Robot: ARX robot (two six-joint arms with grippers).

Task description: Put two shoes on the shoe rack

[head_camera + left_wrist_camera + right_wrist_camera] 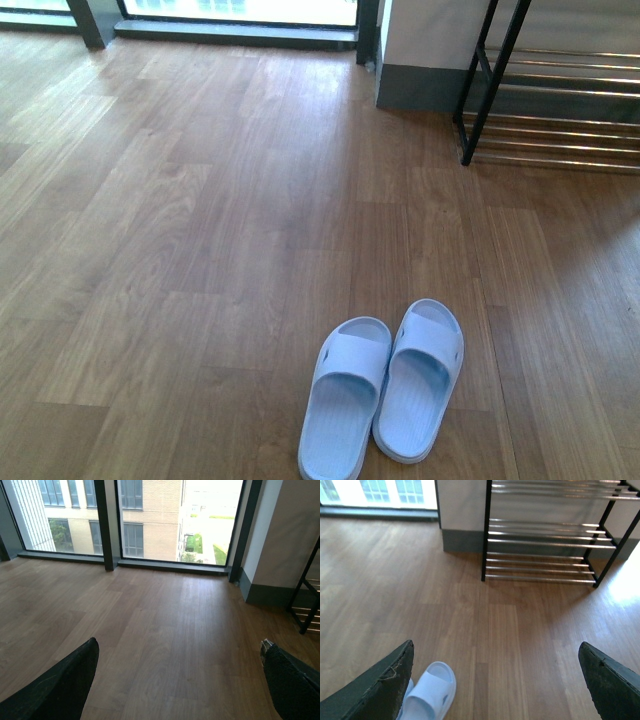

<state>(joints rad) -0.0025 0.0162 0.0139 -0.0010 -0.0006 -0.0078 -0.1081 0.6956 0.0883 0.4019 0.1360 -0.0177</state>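
Okay, wood floor [200,250], shoe rack [560,110] far right by the wall [430,30], well apart from your two pale blue shoes: left slide [345,400] and right slide [420,380] touching side by side, near centre. Your left gripper [180,645] and right gripper [496,645] both gape wide, holding nothing.

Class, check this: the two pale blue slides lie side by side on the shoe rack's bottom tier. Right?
No. The two pale blue slides lie side by side on the wooden floor, apart from the shoe rack; the front view shows it.
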